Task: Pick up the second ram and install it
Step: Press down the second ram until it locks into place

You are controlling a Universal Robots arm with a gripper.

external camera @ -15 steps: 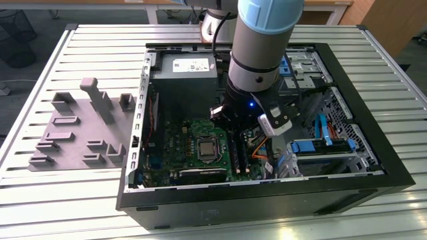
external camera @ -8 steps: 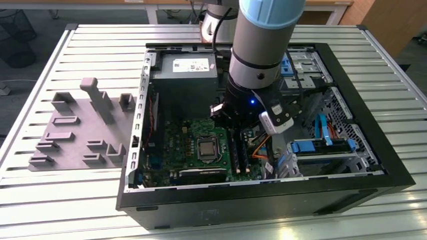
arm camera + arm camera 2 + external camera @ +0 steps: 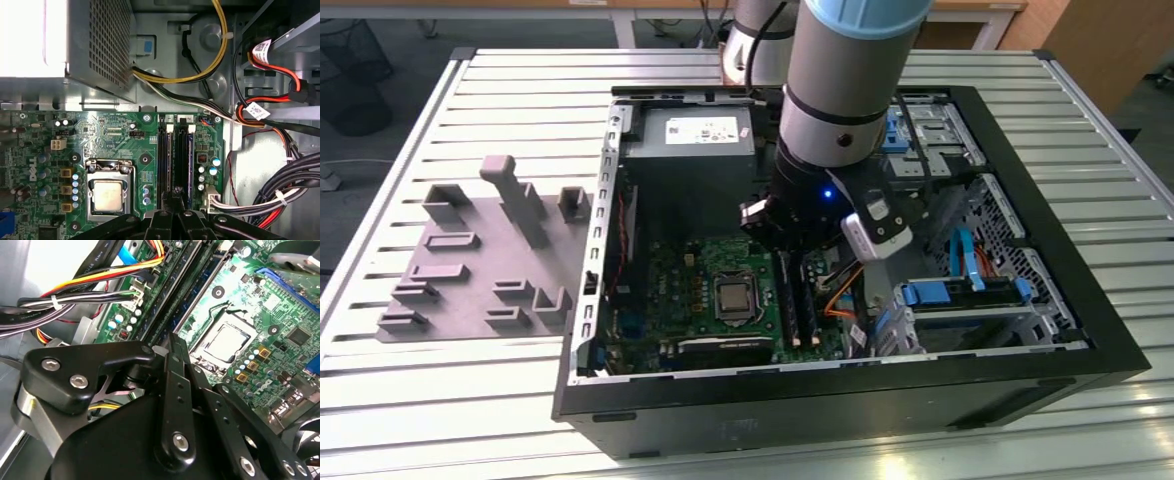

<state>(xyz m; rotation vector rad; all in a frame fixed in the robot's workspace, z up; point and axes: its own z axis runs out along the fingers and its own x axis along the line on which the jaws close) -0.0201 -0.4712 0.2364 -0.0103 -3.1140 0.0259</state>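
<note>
Black tool (image 3: 176, 199) upright over second ram (image 3: 190, 155), fingers together.

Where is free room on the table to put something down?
The slatted table is bare in front of the grey fixture plate and beside the computer case. Inside the case it is crowded: arm, gripper, cables.

the second ram (image 3: 190, 160) stands on its long edge in a motherboard slot, a thin dark bluish board with black chips, running parallel to the neighbouring slot beside the processor socket. in the exterior view it (image 3: 806, 312) sits upright, low in the open case.
</note>
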